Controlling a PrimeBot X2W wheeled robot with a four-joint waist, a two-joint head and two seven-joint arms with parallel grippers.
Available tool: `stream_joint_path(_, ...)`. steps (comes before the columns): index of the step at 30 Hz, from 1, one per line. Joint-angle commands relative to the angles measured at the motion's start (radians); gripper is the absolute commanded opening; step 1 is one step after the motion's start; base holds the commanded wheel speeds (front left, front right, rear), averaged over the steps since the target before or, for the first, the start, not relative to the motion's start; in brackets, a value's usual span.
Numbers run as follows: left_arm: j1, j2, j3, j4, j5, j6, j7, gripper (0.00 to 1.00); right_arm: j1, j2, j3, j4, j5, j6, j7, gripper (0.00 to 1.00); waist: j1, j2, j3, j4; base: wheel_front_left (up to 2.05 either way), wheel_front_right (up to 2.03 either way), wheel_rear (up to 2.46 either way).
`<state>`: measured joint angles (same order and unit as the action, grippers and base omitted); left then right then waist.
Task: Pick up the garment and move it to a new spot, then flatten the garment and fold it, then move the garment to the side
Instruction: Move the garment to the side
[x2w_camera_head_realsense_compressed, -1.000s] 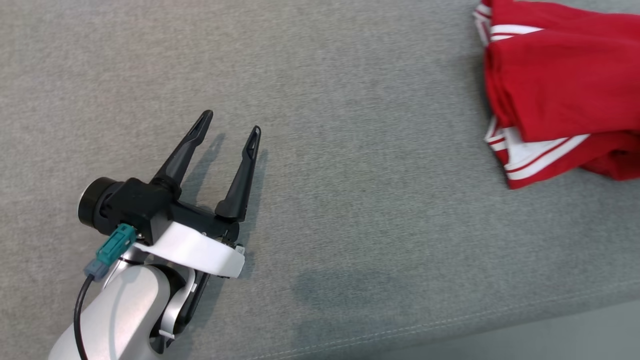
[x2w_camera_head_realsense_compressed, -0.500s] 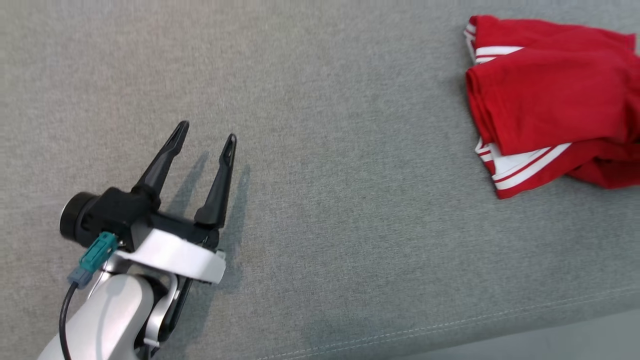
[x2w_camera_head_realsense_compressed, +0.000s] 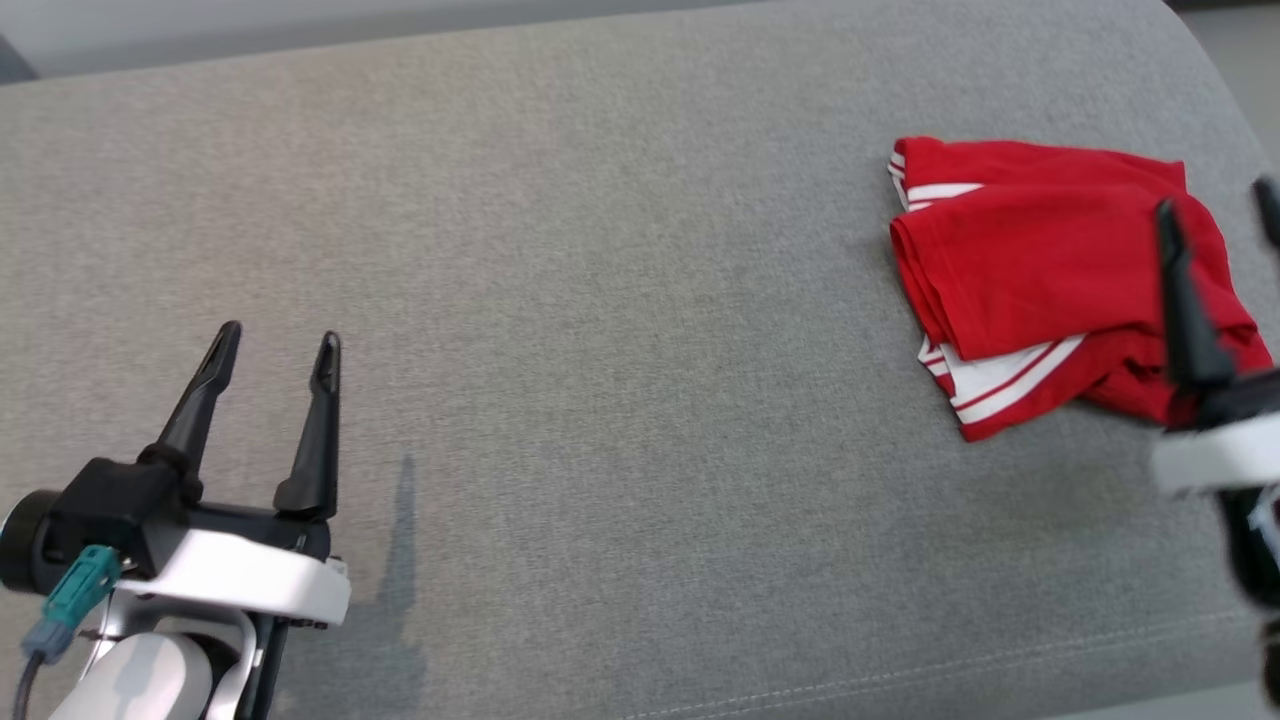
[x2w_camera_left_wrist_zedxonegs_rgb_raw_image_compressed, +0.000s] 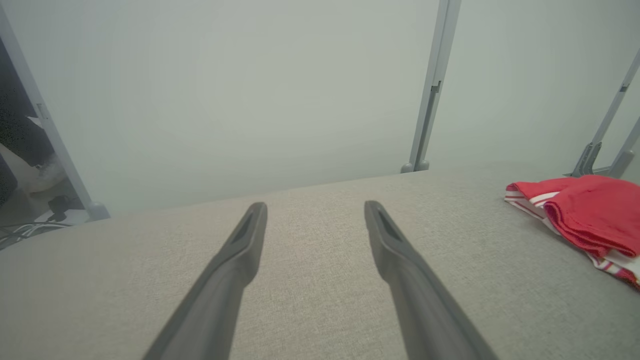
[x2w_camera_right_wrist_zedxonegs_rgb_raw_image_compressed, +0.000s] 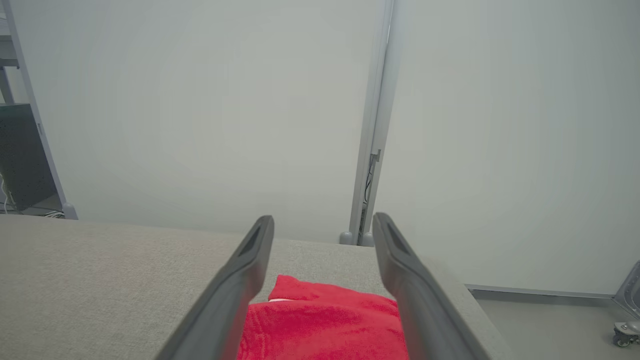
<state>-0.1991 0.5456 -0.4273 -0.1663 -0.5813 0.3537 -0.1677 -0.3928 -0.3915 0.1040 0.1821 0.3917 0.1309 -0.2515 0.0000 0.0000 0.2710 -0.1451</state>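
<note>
While the folded red garment (x2w_camera_head_realsense_compressed: 1040, 270) lies near the right end of the grey cushion (x2w_camera_head_realsense_compressed: 620, 350), the right gripper (x2w_camera_head_realsense_compressed: 1216, 200) hovers at its near edge, fingers spread wide, gripping nothing. Well apart on the left, the left gripper (x2w_camera_head_realsense_compressed: 279, 338) hangs over bare fabric, also open and empty.

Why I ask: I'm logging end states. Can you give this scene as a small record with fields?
surface: grey fabric surface
item: red garment with white stripes, folded into a compact bundle
item position: toward the right end of the surface
left gripper: open, holding nothing, over bare fabric well away from the garment
right gripper: open, over the garment's near side, no cloth pinched
task stage: folded and set to the side
</note>
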Motion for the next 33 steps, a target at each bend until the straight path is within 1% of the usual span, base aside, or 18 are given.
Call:
stream_joint_path(1,0.000,0.038,0.059,-0.032,-0.013,0.011,-0.011,1.00,0.067,0.023,-0.010,-0.077,-0.043,0.000,-0.010,1.00,0.0000,0.0000,-0.031,0.029,0.00,0.00,0.00)
stream_joint_path(2,0.011,0.042,0.065,-0.033,-0.016,0.016,-0.014,1.00,0.098,0.049,-0.011,-0.103,-0.068,0.000,-0.010,1.00,0.0000,0.0000,-0.041,0.035,0.00,0.00,0.00)
stream_joint_path(3,0.011,0.042,0.065,-0.033,-0.016,0.016,-0.014,1.00,0.098,0.049,-0.011,-0.103,-0.068,0.000,-0.010,1.00,0.0000,0.0000,-0.041,0.035,0.00,0.00,0.00)
stream_joint_path(5,0.034,0.043,0.072,-0.037,-0.021,0.021,-0.022,1.00,0.157,0.098,-0.016,-0.144,-0.109,0.000,-0.007,1.00,0.0000,0.0000,-0.061,0.049,0.00,0.00,0.00)
stream_joint_path(8,0.065,0.042,0.068,-0.045,-0.024,0.026,-0.028,1.00,0.234,0.152,-0.021,-0.188,-0.152,0.000,0.000,1.00,0.0000,0.0000,-0.089,0.066,0.00,0.00,0.00)
stream_joint_path(13,0.104,0.032,0.053,-0.035,-0.032,0.019,-0.038,1.00,0.342,0.208,-0.046,-0.212,-0.187,0.000,0.012,1.00,0.0000,0.0000,-0.136,0.086,0.00,0.00,0.00)
stream_joint_path(22,0.164,0.011,0.032,0.016,-0.049,0.000,-0.058,1.00,0.481,0.250,-0.068,-0.219,-0.223,0.000,0.030,1.00,0.0000,0.0000,-0.210,0.100,0.00,0.00,0.00)
stream_joint_path(33,0.188,0.005,0.025,0.050,-0.054,-0.003,-0.065,1.00,0.526,0.256,-0.087,-0.250,-0.232,0.000,0.054,1.00,0.0000,0.0000,-0.242,0.108,0.00,0.00,0.00)
